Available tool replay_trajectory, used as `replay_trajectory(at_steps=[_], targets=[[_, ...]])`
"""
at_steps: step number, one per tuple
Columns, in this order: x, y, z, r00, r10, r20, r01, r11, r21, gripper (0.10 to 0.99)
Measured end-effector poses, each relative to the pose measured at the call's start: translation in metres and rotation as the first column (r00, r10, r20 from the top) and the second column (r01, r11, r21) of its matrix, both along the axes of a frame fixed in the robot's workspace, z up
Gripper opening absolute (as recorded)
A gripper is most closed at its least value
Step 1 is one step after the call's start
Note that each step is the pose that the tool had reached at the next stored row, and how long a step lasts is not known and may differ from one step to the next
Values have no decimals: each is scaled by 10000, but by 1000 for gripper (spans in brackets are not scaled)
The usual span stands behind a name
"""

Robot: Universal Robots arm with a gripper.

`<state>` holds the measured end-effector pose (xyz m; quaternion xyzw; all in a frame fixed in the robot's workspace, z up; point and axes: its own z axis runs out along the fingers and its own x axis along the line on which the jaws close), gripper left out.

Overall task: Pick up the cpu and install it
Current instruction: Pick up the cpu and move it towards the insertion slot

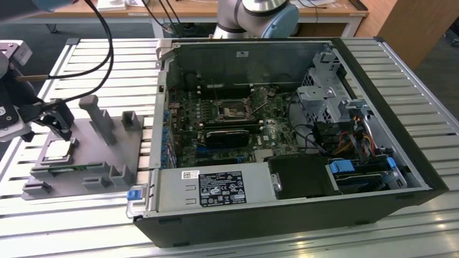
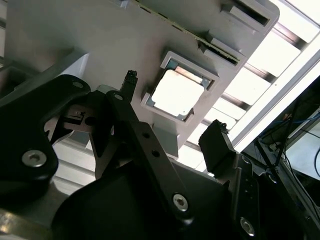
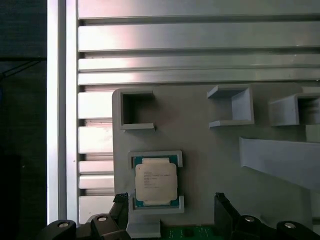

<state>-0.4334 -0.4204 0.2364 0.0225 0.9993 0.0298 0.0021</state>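
Silvery-grey square cpu (image 1: 59,150) lies recessed in the grey plastic tray (image 1: 107,156), nine o'clock of the open computer case (image 1: 237,51) in the exterior view; black gripper (image 3: 170,202) hovers above, fingers apart. Centring squarely looks key.

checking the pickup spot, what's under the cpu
The cpu lies in a raised-lip pocket of the grey tray. The pocket floor beneath it is covered.

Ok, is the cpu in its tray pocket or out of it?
In. The cpu lies flat inside the framed pocket of the grey tray; the open pincer hovers over it, holding nothing.
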Motion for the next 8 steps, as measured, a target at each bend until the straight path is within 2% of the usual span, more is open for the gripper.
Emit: replay_trajectory(at_steps=[6,8], targets=[[0,0,-46,10000,6,-26,-6,10000,5,776],[1,-3,-64,10000,7,-64,-7,10000,14,776]])
